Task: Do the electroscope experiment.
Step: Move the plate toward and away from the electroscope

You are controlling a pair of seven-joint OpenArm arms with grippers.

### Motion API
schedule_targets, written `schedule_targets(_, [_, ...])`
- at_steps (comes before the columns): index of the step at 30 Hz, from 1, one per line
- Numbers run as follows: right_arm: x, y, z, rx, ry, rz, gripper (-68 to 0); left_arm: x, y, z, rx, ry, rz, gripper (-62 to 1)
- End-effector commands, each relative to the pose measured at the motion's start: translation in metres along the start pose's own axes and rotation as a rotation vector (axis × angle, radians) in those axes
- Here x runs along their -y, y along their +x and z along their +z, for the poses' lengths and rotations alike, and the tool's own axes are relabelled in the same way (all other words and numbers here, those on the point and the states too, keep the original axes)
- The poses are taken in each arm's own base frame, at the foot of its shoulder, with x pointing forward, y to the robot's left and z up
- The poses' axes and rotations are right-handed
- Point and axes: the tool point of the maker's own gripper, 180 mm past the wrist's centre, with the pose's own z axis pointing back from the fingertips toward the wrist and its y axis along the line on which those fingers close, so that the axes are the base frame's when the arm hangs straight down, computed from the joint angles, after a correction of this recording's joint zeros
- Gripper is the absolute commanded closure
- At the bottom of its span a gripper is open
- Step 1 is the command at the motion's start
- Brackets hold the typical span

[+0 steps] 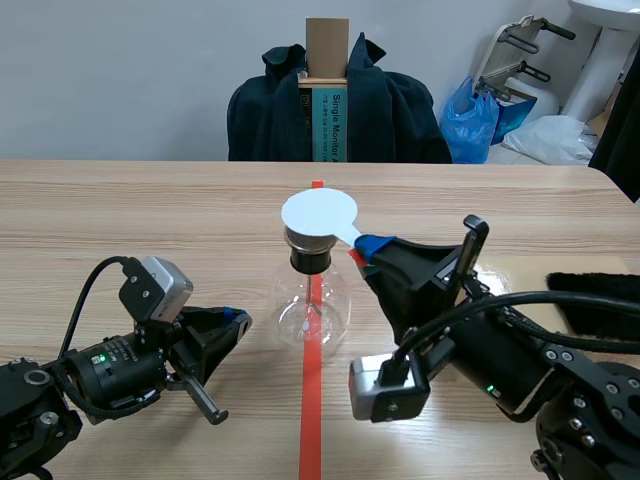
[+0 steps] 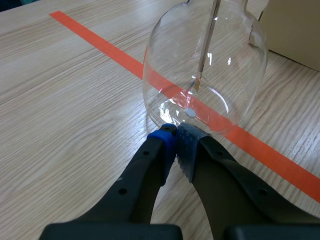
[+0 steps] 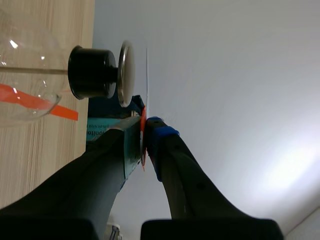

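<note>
Between the right fingers (image 3: pixel 161 134) is the thin handle of a white disc (image 1: pixel 318 213). The fingers squeeze tight on it. The disc is flat and round, and it hangs just over the top of the electroscope (image 1: pixel 312 300). In the right wrist view a small gap shows between the disc and the shiny metal plate (image 3: pixel 125 75), so they do not touch. Under the plate is a black stopper (image 1: pixel 309 260), and under that a round glass flask (image 2: pixel 165 75) with a thin rod (image 2: pixel 206 45) inside.

The left fingers (image 2: pixel 161 150) are pressed together with nothing between them. Their tips are low on the tabletop (image 1: pixel 150 210), right beside the bottom of the flask. I cannot tell if they touch the glass.

I think the step now is to move the disc up and away from the plate. To do it well, the arm should go slowly, keep the disc flat, and stay clear of the plate. A hard push could tip the flask.

Nothing is between the disc and the plate. The left fingers are so close that a bump from them could slide the flask. A black furry cloth (image 1: pixel 595 300) lies well apart on the right. A red tape line (image 1: pixel 312 410) runs under the flask. A dark coat (image 1: pixel 400 110) hangs behind the tabletop.
</note>
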Motion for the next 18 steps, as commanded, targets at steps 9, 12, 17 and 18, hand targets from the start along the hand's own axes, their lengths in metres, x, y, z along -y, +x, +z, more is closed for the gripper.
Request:
schedule_targets(9, [0.014, -0.039, 0.002, -0.16, -0.035, 0.035, -0.7, -0.004, 0.012, -0.002, 0.04, 0.006, -0.006, -3.0])
schedule_targets(12, [0.015, -0.049, 0.004, -0.206, -0.037, 0.039, -0.7, -0.004, 0.012, -0.002, 0.04, 0.006, -0.006, -3.0])
schedule_targets(17, [0.016, -0.064, 0.008, -0.294, -0.04, 0.034, -0.7, -0.004, 0.012, -0.002, 0.04, 0.006, -0.006, -3.0])
schedule_targets(18, [0.016, -0.067, 0.009, -0.312, -0.044, 0.033, -0.7, -0.004, 0.012, -0.002, 0.04, 0.006, -0.006, -3.0])
